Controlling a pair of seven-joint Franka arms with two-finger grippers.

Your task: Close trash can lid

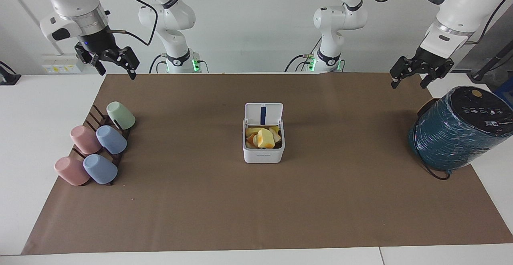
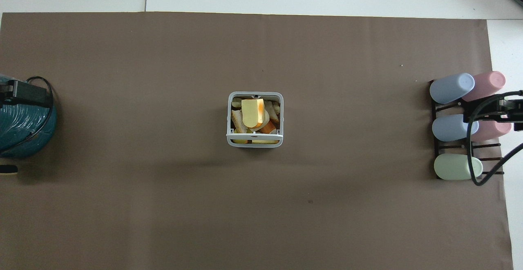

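Note:
The small white trash can (image 1: 263,152) stands in the middle of the brown mat, filled with yellow and orange food scraps (image 1: 263,137). Its lid (image 1: 263,114) stands open and upright on the edge nearer the robots, with the dark blue strip of its inner face showing. In the overhead view the can's grey rim (image 2: 228,119) frames the scraps and the lid shows edge-on. My right gripper (image 1: 116,67) hangs open and empty high over the cup rack. My left gripper (image 1: 411,79) hangs open and empty high by the teal cylinder. Both are well away from the can.
A dark rack (image 1: 93,114) with several pastel cups (image 1: 111,139) lying on it sits toward the right arm's end. A large teal wrapped cylinder (image 1: 457,130) with a black cable lies toward the left arm's end. The brown mat (image 1: 256,209) covers the table.

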